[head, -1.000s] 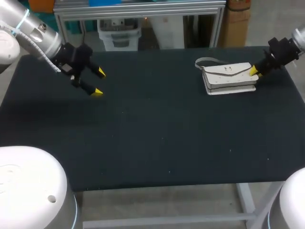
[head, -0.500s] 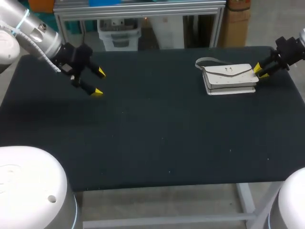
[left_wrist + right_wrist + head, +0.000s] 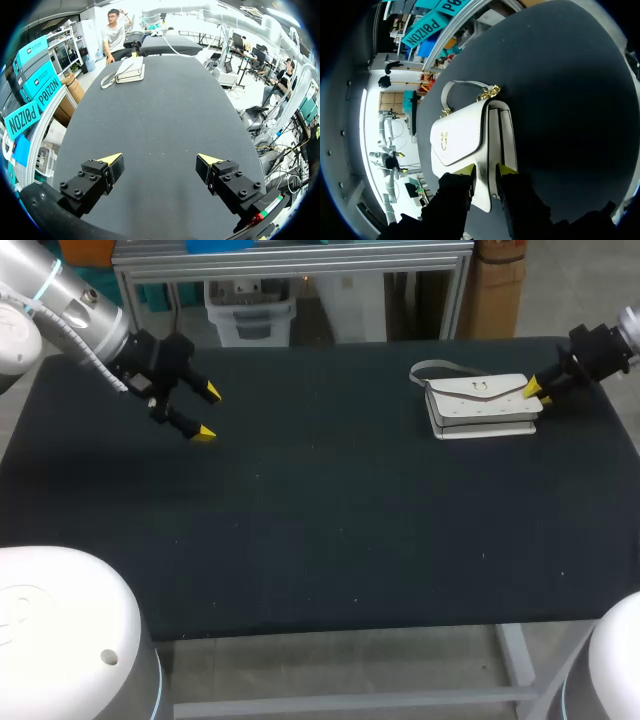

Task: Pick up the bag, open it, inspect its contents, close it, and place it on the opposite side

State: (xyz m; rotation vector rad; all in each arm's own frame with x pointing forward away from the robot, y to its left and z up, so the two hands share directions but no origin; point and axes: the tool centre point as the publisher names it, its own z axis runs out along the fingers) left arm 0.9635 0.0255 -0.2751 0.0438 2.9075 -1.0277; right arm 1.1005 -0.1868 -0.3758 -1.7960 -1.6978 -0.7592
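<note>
The bag [image 3: 482,400] lies far right on the desk [image 3: 330,510], my right pincer [image 3: 538,393] at its end, grip I cannot tell, left pincer [image 3: 208,412] wide open well apart; a shallow edge-hold could slip on lifting.

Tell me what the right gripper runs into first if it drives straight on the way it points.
The bag: the right gripper sits at its near end, aimed along its length. Whether they touch is unclear from these views.
</note>
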